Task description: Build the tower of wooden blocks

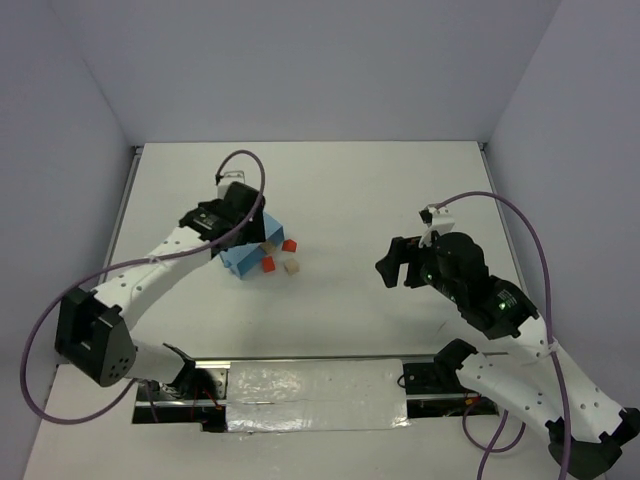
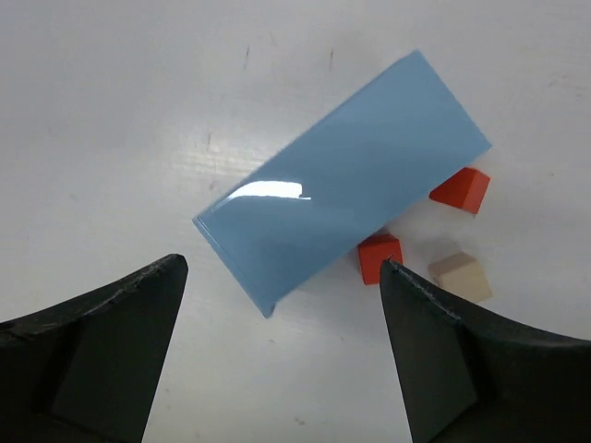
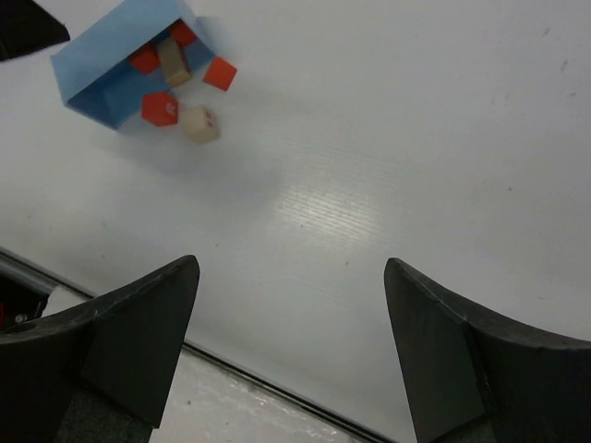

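Observation:
The small wooden blocks lie beside a tipped light-blue tray. In the right wrist view two red blocks and a tan bar sit in the tray's open side. A red block, another red block and a tan cube lie just outside. My left gripper hangs open above the tray, holding nothing; its view shows two red blocks and a tan cube. My right gripper is open and empty, well to the right of the blocks.
A silver taped strip runs along the near edge between the arm bases. White walls enclose the table on the left, back and right. Bare white tabletop lies between the blocks and the right gripper.

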`<action>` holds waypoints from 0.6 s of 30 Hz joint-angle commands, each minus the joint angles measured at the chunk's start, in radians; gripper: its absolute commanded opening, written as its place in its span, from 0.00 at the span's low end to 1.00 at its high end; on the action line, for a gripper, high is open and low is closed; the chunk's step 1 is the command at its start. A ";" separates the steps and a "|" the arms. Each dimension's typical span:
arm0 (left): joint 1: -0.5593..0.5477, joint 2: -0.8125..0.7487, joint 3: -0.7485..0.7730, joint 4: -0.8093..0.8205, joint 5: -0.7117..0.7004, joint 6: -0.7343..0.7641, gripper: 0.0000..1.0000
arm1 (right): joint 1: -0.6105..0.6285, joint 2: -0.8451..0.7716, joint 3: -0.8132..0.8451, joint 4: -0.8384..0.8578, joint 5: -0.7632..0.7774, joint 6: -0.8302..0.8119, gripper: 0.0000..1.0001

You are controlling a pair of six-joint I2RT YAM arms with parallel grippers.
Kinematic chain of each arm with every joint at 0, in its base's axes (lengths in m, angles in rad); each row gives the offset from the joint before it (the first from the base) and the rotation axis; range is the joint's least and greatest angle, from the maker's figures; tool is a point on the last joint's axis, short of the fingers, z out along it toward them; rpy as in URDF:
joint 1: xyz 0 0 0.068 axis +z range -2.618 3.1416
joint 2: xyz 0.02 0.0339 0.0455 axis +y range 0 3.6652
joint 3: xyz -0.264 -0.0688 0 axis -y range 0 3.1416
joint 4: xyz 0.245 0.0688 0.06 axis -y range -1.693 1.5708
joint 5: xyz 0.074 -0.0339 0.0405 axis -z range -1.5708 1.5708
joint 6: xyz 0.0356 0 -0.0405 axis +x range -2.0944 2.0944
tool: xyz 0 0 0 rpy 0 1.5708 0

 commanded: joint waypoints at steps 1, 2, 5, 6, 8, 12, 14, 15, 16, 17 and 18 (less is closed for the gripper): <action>0.108 -0.056 0.003 0.168 0.443 0.507 0.98 | -0.001 -0.020 0.003 0.060 -0.089 -0.035 0.89; 0.112 -0.020 0.058 0.131 0.417 0.538 0.98 | 0.002 -0.017 0.001 0.065 -0.102 -0.044 0.89; 0.141 0.074 0.109 0.104 0.412 0.655 0.99 | 0.004 -0.011 0.004 0.069 -0.152 -0.058 0.90; 0.178 0.098 0.117 0.103 0.470 0.675 0.99 | 0.004 -0.009 0.007 0.075 -0.169 -0.067 0.90; 0.229 0.157 0.130 0.109 0.548 0.721 0.99 | 0.007 -0.015 0.004 0.079 -0.185 -0.073 0.91; 0.277 0.232 0.184 0.097 0.718 0.811 0.99 | 0.030 -0.020 0.003 0.089 -0.212 -0.092 0.92; 0.286 0.279 0.233 0.063 0.711 0.833 0.99 | 0.048 -0.020 0.003 0.088 -0.223 -0.095 0.93; 0.290 0.308 0.258 0.055 0.693 0.839 1.00 | 0.053 -0.025 0.001 0.088 -0.220 -0.098 0.93; 0.302 0.322 0.264 0.051 0.696 0.839 1.00 | 0.061 -0.028 -0.002 0.088 -0.215 -0.098 0.93; 0.309 0.341 0.262 0.057 0.707 0.832 1.00 | 0.068 -0.032 -0.005 0.088 -0.214 -0.098 0.93; 0.313 0.352 0.261 0.058 0.708 0.828 1.00 | 0.073 -0.037 -0.006 0.089 -0.214 -0.099 0.93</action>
